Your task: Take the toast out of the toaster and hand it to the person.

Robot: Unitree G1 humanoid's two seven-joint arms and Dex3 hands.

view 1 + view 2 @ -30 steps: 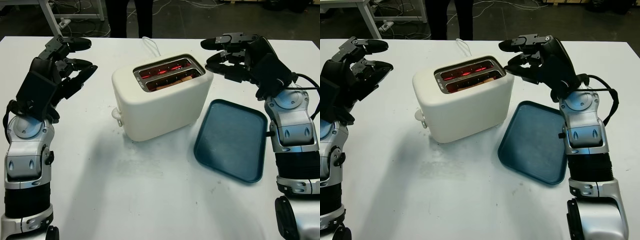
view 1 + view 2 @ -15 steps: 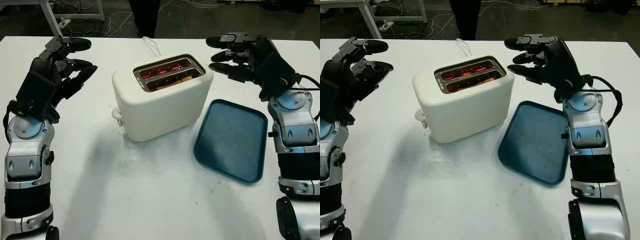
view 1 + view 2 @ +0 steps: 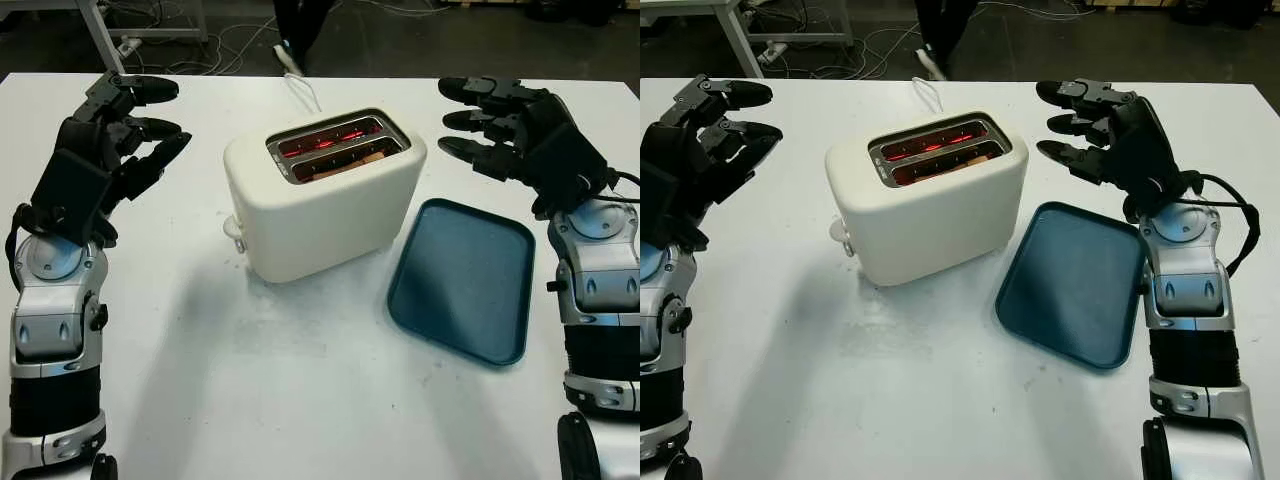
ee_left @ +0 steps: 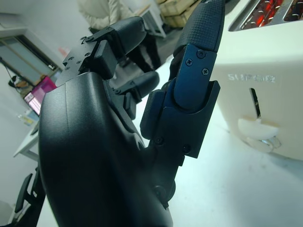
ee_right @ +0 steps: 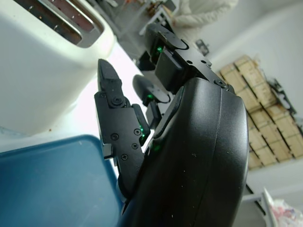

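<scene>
The toast (image 3: 345, 165) sits sunk in the nearer slot of the toaster (image 3: 325, 205), off my right hand's (image 3: 510, 130) fingertips. I judge it light, stiff, crumbly and hot, best pinched by its top edge. Only that edge shows. My right hand is released, holding nothing; my left hand (image 3: 105, 150) hangs open opposite.
</scene>
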